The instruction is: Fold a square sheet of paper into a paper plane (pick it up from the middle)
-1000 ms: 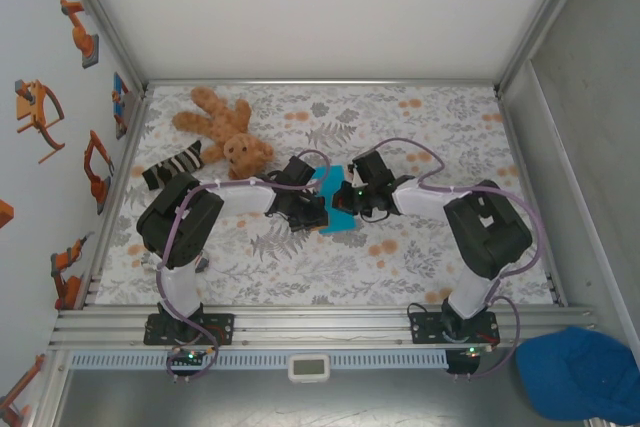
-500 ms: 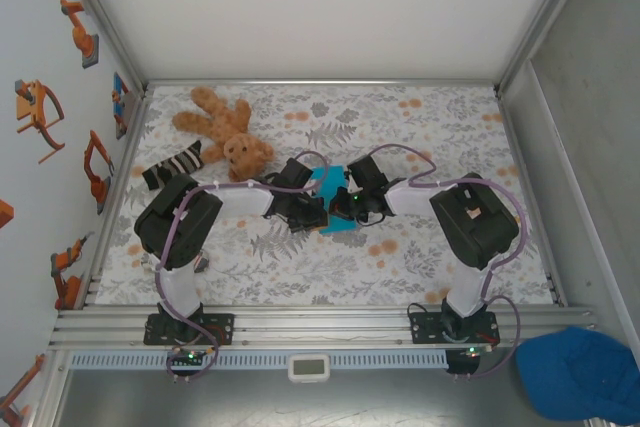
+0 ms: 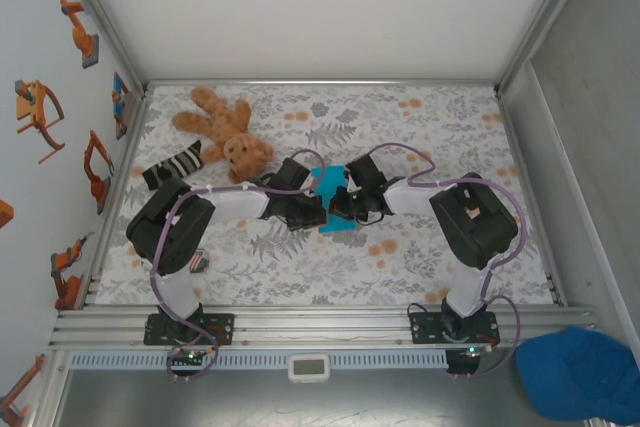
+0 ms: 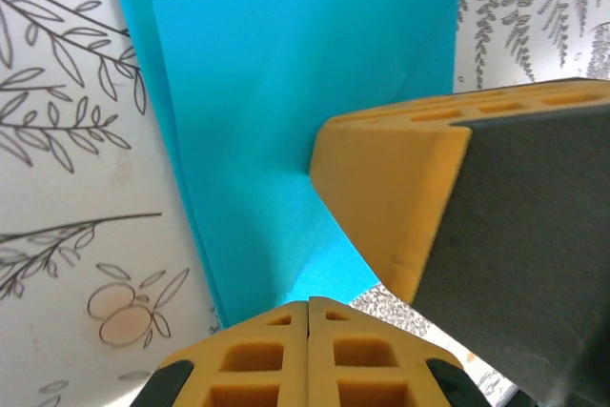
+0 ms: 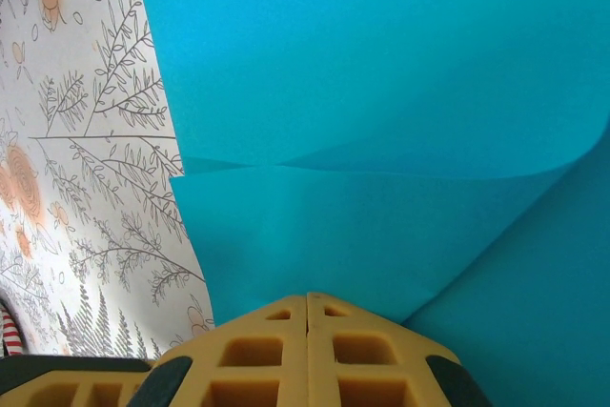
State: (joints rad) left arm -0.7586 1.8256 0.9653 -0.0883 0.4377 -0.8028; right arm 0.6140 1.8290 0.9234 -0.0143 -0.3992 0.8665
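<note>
The square sheet of paper (image 3: 331, 185) is cyan-blue and lies in creased, folded layers mid-table on the floral cloth. My left gripper (image 3: 318, 209) and right gripper (image 3: 338, 205) meet over it, tips close together. In the left wrist view the left gripper (image 4: 309, 304) is shut, its tip at the near edge of the folded paper (image 4: 257, 92), with a yellow finger of the right gripper (image 4: 400, 197) resting on the paper beside it. In the right wrist view the right gripper (image 5: 307, 296) is shut, its tip against the paper (image 5: 381, 92), one layer of which curls up at the right.
A brown teddy bear (image 3: 225, 132) lies at the back left, with a striped sock (image 3: 172, 167) beside it near the left arm. A darker blue cap (image 3: 575, 372) sits off the table at the near right. Metal rails (image 3: 320, 322) border the table's front.
The right arm has moved only a little, staying close to the left gripper over the paper. The left arm's elbow has shifted slightly left. Both grippers stay shut.
</note>
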